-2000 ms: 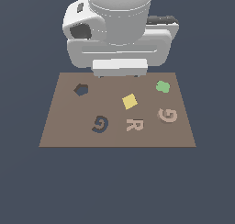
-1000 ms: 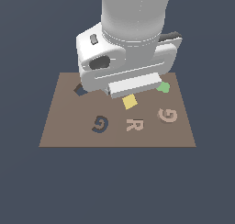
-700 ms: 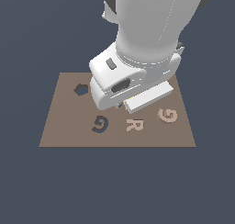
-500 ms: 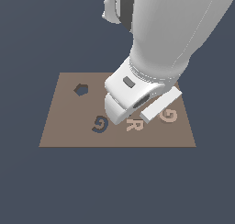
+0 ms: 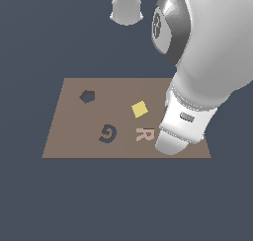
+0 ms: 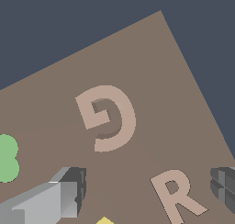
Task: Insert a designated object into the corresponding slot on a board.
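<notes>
We have swung the arm from the board's back edge to its right side, hiding the G piece in the exterior view. The gripper, spread and empty, hovers beside it; the slot waits lower left.

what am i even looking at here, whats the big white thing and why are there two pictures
The big white thing is a robot arm, drawn by a computer simulation. One picture is from a camera off the arm looking at the whole scene; the other is from a camera on the arm's wrist, looking down past its pincer.

On a flat brown board lie a yellow square and a tan-pink letter R. The wrist view also shows a tan-pink letter G piece and a green blob, which the arm hides in the other picture. The dark shapes are cutouts: a G-shaped slot and a pentagonal one.

The pincer is open and holds nothing; the G piece lies apart from its fingers.
</notes>
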`<state>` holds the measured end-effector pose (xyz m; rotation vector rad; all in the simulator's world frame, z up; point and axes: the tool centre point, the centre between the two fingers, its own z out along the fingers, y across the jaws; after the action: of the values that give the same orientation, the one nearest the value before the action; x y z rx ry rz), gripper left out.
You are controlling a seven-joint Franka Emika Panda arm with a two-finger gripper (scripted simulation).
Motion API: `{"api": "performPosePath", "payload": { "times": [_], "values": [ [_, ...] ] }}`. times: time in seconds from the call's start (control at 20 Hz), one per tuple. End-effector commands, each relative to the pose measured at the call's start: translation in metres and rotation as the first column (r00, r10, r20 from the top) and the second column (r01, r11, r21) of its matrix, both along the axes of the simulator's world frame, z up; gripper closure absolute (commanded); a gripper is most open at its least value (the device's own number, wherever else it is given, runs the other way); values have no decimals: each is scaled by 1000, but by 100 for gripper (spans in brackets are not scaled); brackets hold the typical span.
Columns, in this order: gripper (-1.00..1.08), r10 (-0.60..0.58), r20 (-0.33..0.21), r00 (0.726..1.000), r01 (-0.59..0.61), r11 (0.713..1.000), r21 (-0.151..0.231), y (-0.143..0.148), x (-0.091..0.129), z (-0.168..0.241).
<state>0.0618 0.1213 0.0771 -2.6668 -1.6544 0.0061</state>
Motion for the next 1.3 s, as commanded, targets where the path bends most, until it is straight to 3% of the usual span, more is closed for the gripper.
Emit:
{"api": "performPosePath", "payload": {
  "times": [0.0,0.55,1.25],
  "values": [
    [-92,88,2,996,-88,996,0,12,0,-7],
    [-92,311,5,950,-311,950,0,43,-7,-25],
    [-92,334,5,943,-334,943,-1,46,-8,-41]
  ]
}}
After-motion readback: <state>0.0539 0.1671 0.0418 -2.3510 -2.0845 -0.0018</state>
